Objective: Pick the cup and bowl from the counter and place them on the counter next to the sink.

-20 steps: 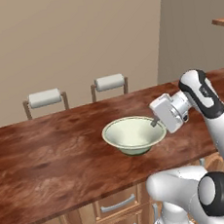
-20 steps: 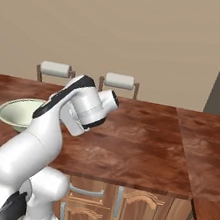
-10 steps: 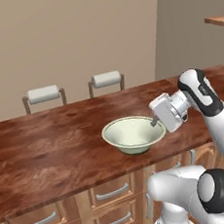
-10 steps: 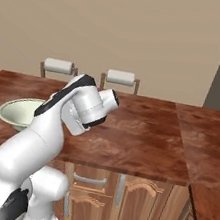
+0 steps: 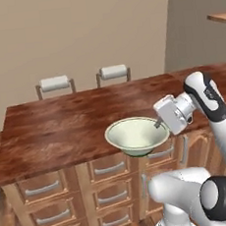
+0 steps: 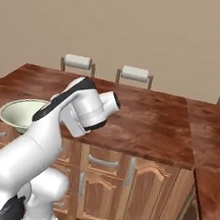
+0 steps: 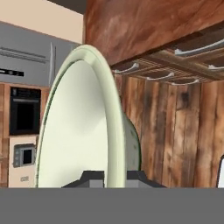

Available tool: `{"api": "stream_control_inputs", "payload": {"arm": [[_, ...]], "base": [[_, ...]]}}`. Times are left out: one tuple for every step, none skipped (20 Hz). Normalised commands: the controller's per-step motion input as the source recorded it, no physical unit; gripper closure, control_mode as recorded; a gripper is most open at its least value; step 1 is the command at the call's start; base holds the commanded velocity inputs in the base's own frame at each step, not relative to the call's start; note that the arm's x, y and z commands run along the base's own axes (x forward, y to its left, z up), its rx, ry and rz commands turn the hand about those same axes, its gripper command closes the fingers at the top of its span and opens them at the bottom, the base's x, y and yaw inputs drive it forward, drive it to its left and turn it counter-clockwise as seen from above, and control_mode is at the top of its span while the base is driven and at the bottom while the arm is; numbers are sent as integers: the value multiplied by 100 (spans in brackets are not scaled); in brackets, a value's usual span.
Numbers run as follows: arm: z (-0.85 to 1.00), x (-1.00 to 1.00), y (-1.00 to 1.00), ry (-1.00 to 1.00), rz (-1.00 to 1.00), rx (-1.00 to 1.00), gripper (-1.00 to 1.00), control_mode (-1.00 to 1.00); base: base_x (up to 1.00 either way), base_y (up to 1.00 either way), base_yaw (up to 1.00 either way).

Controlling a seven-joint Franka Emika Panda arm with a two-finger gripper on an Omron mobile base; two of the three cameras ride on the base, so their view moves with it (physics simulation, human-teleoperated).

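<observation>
The gripper is nearly shut, and its two dark tips pinch the thin rim of the bowl. In the hand view the rim stands right between the tips, one tip inside the bowl and one outside, so the bowl is held.

The biggest change is the room. A moment ago the counter filled more of the base views. Now more of the drawers and doors under it show, and the whole counter looks farther off. That is the base driving, and the cameras ride with it. The counter itself did not move.

Next, the arm. It keeps the same bent pose, with the hand out to the side of the bowl, just as before.

Then the bowl. It was sitting over the brown top. Now it hangs past the front edge of the counter, out over the drawers, touching nothing but the gripper. In the right base view the bowl peeks out behind the arm.

I think this means the bowl is picked up and is being carried away. It must go to the counter by the sink. The little green cup must go there too.
</observation>
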Motion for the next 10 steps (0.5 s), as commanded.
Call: {"api": "stream_control_inputs", "payload": {"arm": [[0,0,0,0,0,0,100,100],[0,0,0,0,0,0,100,100],[0,0,0,0,0,0,100,100],[0,0,0,0,0,0,100,100],[0,0,0,0,0,0,100,100],[0,0,0,0,0,0,100,100],[0,0,0,0,0,0,100,100],[0,0,0,0,0,0,100,100],[0,0,0,0,0,0,100,100],[0,0,0,0,0,0,100,100]], "base": [[7,1,77],[6,9,91],[4,10,95],[2,13,100],[0,9,100],[0,7,100],[0,6,100],[0,5,100],[0,6,100],[0,6,100]]}}
